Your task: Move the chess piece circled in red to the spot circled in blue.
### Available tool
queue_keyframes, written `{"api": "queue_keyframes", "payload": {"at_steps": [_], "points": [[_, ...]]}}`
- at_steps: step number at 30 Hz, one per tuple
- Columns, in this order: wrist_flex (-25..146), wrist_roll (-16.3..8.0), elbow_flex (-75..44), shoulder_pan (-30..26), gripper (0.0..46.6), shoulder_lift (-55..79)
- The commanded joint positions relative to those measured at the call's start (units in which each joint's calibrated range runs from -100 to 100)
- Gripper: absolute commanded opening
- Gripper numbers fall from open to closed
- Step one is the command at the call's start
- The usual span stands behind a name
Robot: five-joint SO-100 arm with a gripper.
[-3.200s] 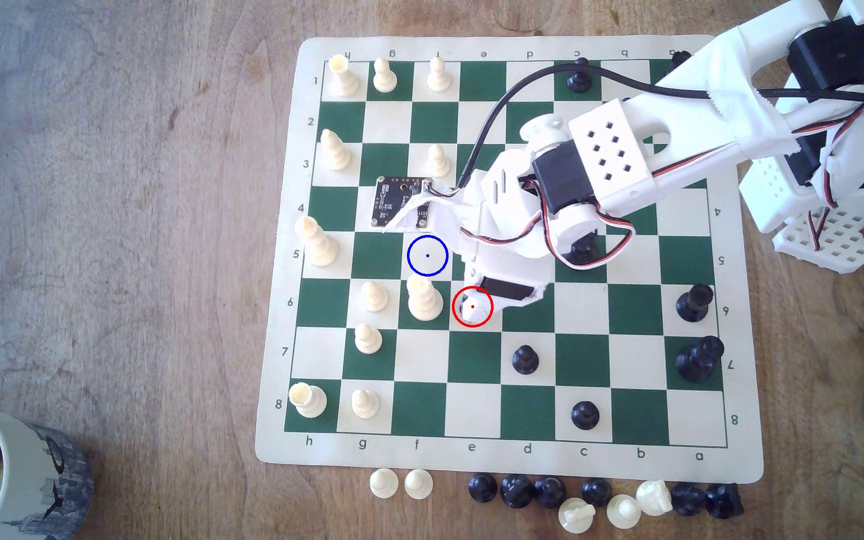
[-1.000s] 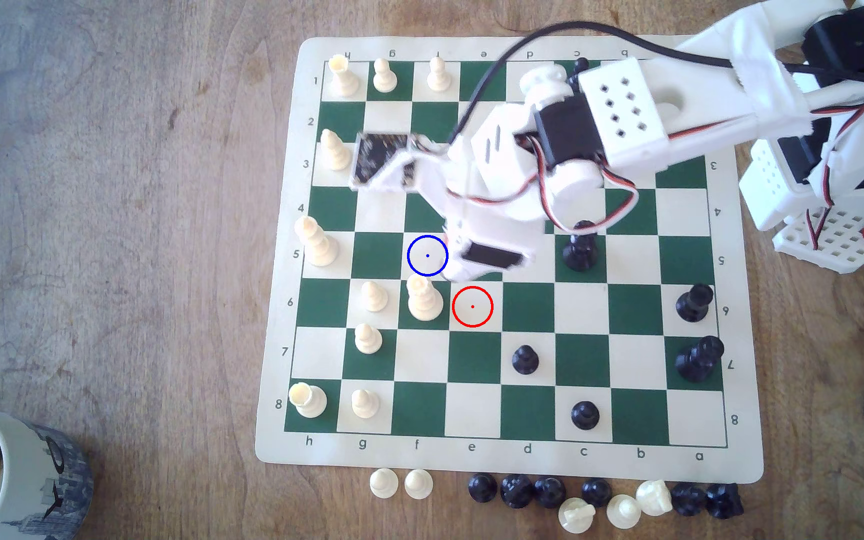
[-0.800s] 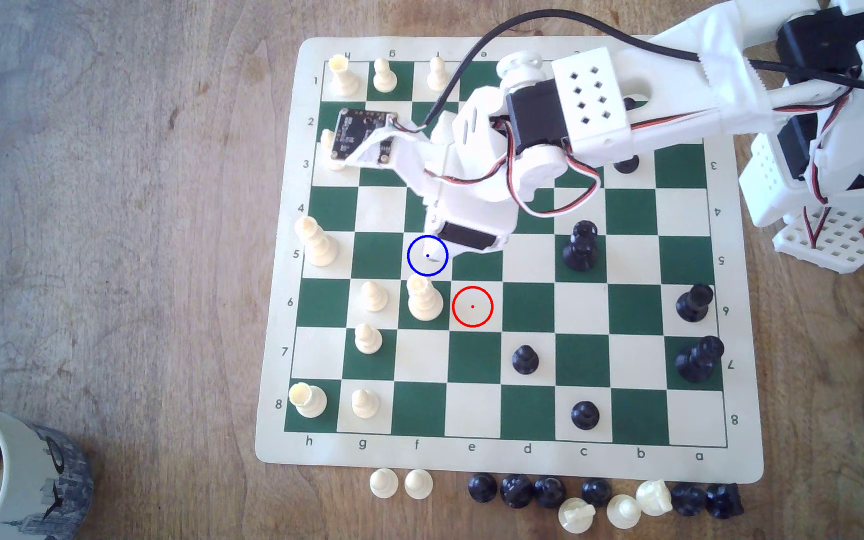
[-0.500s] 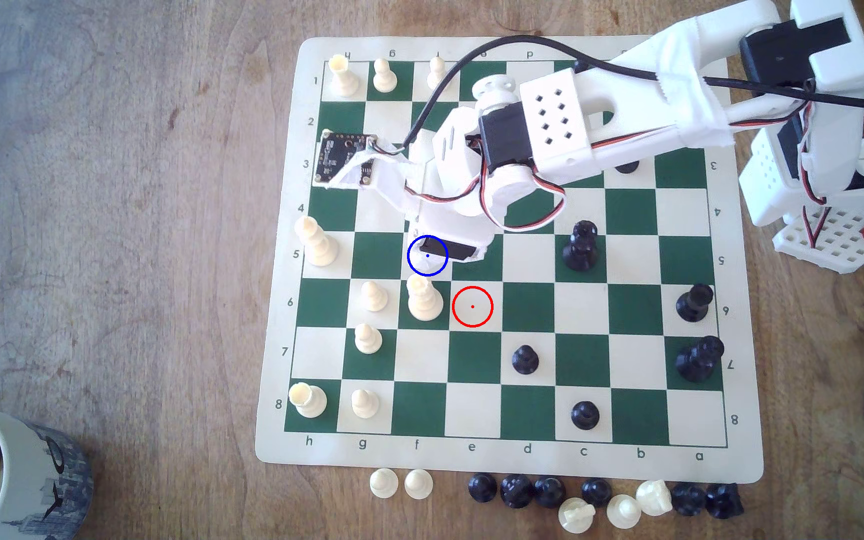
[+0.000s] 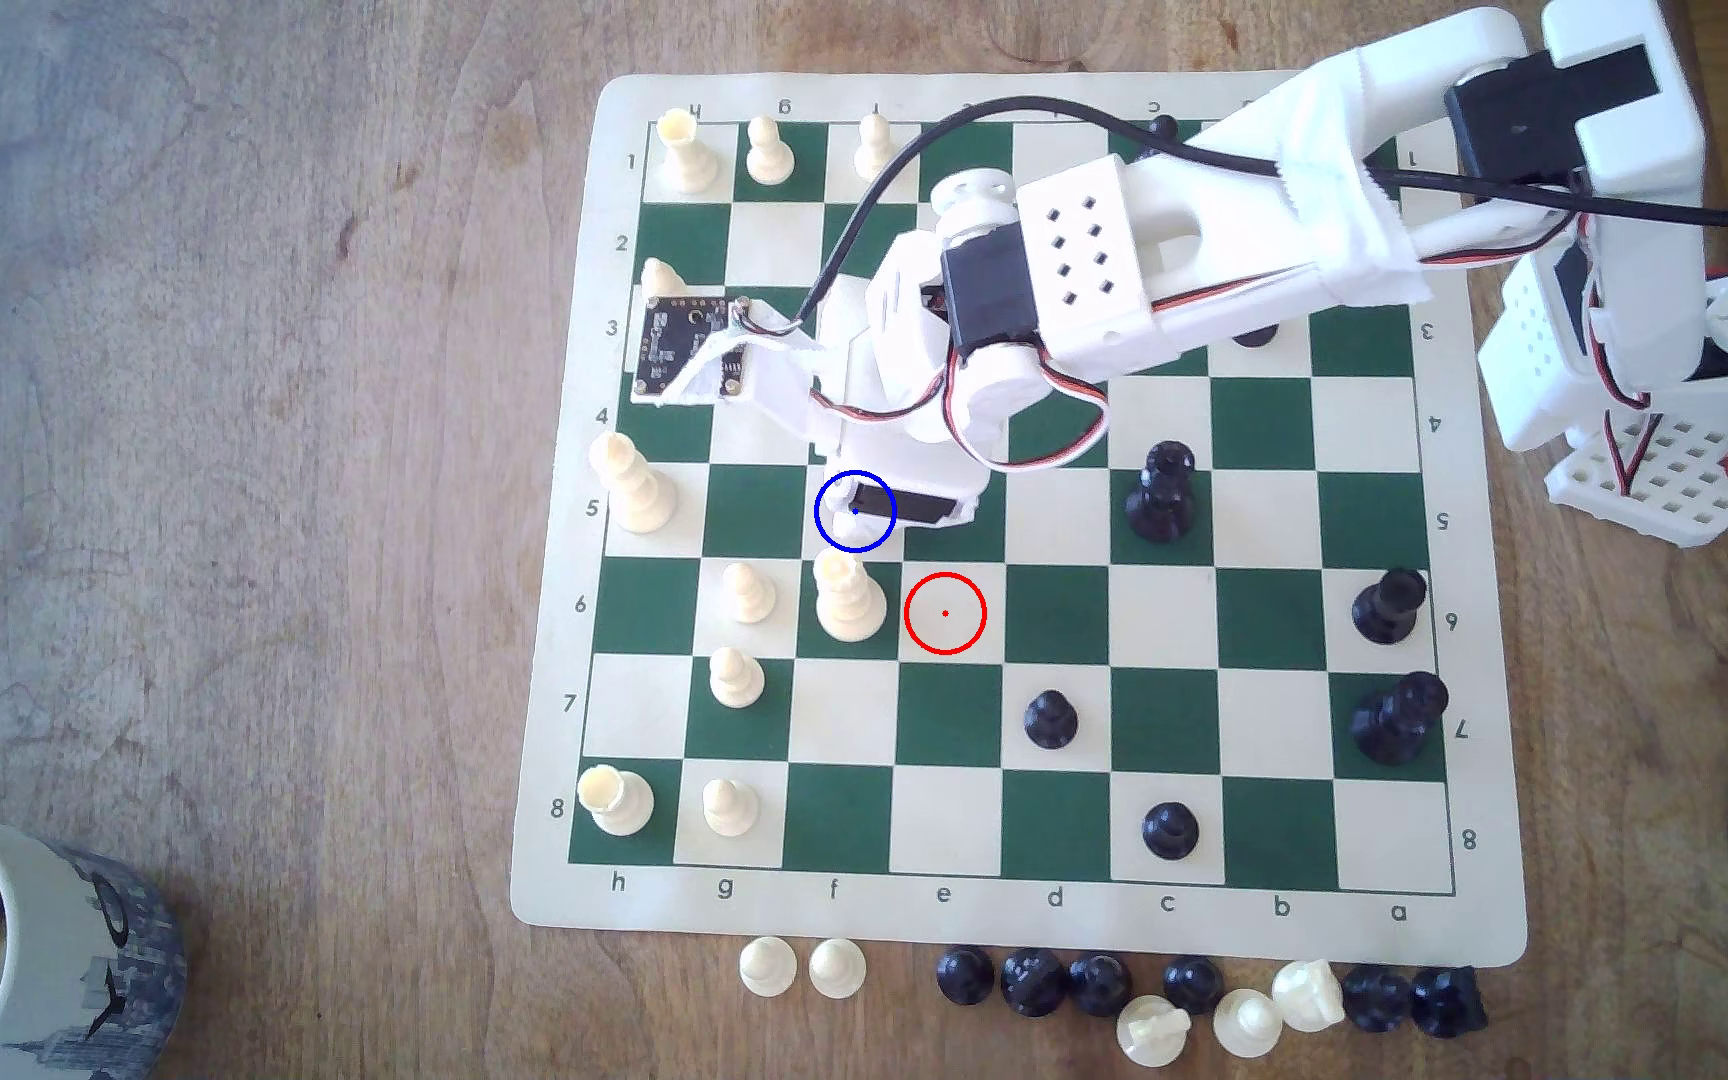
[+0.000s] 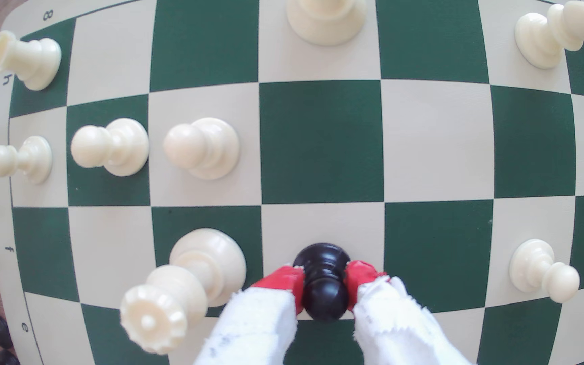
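Note:
In the wrist view, the black pawn [image 6: 323,256] is held upright, with my gripper [image 6: 324,280] shut on its collar between red-tipped fingers [image 6: 281,279]. Its base is over a cream square; I cannot tell whether it touches the board. In the exterior view my gripper [image 5: 862,511] hangs over the blue-ringed cream square [image 5: 839,532] and hides the pawn. The red-ringed cream square [image 5: 945,613] has no piece on it.
A tall cream queen [image 5: 847,597] stands one square from the blue ring, with cream pawns [image 5: 748,594] beside it. A black piece [image 5: 1161,493] stands at the exterior view's right. Captured pieces [image 5: 1099,981] line the board's near edge. A mug [image 5: 8,935] sits at lower left.
The gripper carried the black pawn off the red-ringed square, up and toward the exterior view's left, to the blue-ringed square. Over the last half second it barely shifted.

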Motion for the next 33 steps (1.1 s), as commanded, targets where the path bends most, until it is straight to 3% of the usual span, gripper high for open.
{"api": "queue_keyframes", "payload": {"at_steps": [1, 12, 13, 15, 17, 33], "points": [[-0.68, 0.39, -5.19, 0.53, 0.5, -1.54], [-1.09, 0.29, -5.47, 0.37, 1.3, -1.28], [-1.09, 0.20, -5.47, 0.29, 3.5, -1.28], [-0.68, 0.00, -5.47, 0.37, 13.2, -1.28], [-0.68, -0.05, -5.19, 0.53, 16.5, -1.37], [-1.42, -0.88, -4.83, 3.65, 16.0, -9.18]]}}
